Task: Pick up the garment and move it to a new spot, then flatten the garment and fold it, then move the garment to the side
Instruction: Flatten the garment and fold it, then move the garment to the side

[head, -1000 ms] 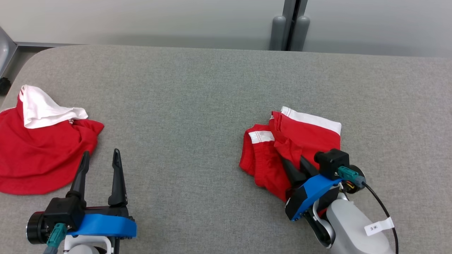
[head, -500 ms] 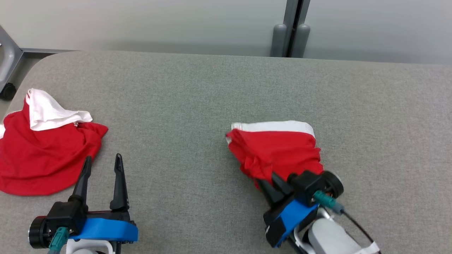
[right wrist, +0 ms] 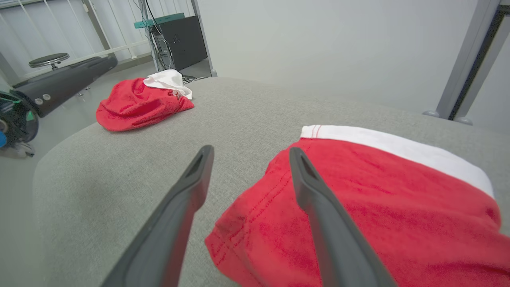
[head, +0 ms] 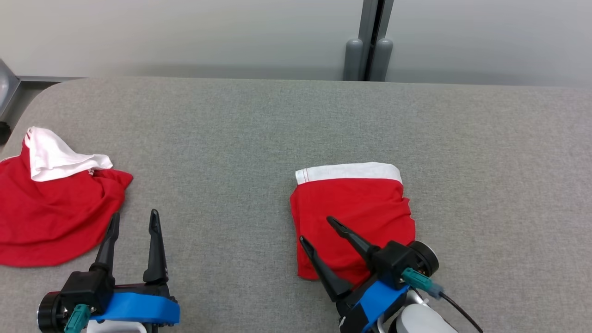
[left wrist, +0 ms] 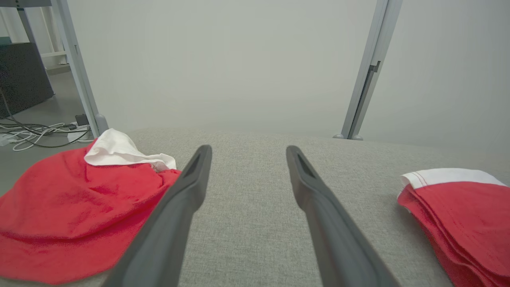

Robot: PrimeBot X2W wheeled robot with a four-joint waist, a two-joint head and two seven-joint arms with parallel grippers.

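Nearest you, your left hand (head: 134,213) sits low at the front of the desk (head: 231,129), fingers spread wide and holding nothing. Your right hand (head: 317,229) hovers at the near left corner of the shorts (head: 356,208), fingers apart too — one over the red cloth, one over bare desk, gripping nothing. The shorts lie right of centre as a compact, layered rectangle, with the white waistband along the far edge. I judge the relocating, flattening and folding done, or close to it — what's left is shifting the bundle aside. Far left, a crumpled red-and-white heap (head: 51,208) lies near the desk's rounded corner, well apart from the shorts.
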